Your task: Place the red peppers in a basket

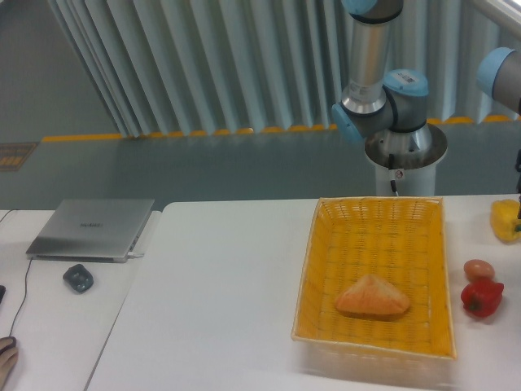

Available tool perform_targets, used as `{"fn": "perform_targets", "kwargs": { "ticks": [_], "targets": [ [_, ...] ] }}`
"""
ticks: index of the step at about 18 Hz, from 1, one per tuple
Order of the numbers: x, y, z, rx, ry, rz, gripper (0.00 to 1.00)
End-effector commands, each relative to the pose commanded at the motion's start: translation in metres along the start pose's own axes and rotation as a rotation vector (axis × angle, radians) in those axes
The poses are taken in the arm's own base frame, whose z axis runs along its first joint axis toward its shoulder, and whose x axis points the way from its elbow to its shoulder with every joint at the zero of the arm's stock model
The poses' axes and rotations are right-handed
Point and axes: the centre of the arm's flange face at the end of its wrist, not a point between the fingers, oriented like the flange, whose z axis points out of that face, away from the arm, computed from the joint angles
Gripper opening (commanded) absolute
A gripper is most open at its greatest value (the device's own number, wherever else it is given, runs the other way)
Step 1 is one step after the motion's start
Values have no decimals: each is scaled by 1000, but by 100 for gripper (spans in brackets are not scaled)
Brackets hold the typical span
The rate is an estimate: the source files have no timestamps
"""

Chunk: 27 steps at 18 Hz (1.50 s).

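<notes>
The red pepper (482, 296) lies on the white table just right of the basket (366, 236), a large yellow wicker tray with low sides. The pepper is outside the basket, close to its right wall. Only a thin dark sliver of the gripper (518, 173) shows at the right edge of the frame, above the yellow pepper; its fingers are cut off, so whether they are open or shut is not visible. It is well above and behind the red pepper and holds nothing that I can see.
A triangular bread piece (372, 297) lies inside the basket. An orange-brown egg-shaped ball (479, 270) sits just behind the red pepper, a yellow pepper (506, 220) farther back. The robot base (396, 155) stands behind the basket. A laptop (91, 229) and a small dark object (78, 278) lie at the left.
</notes>
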Motion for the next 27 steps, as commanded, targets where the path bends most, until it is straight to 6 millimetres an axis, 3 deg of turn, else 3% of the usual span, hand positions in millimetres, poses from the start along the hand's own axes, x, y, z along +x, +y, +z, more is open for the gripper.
{"fn": "perform_targets", "kwargs": {
  "ticks": [6, 12, 19, 27],
  "targets": [
    [-1, -8, 4, 51, -17, -242, 100],
    [-4, -27, 30, 121, -64, -544, 100],
    [1, -31, 58, 132, -71, -736, 100],
    [-3, -26, 85, 131, -79, -753, 100]
  ]
}}
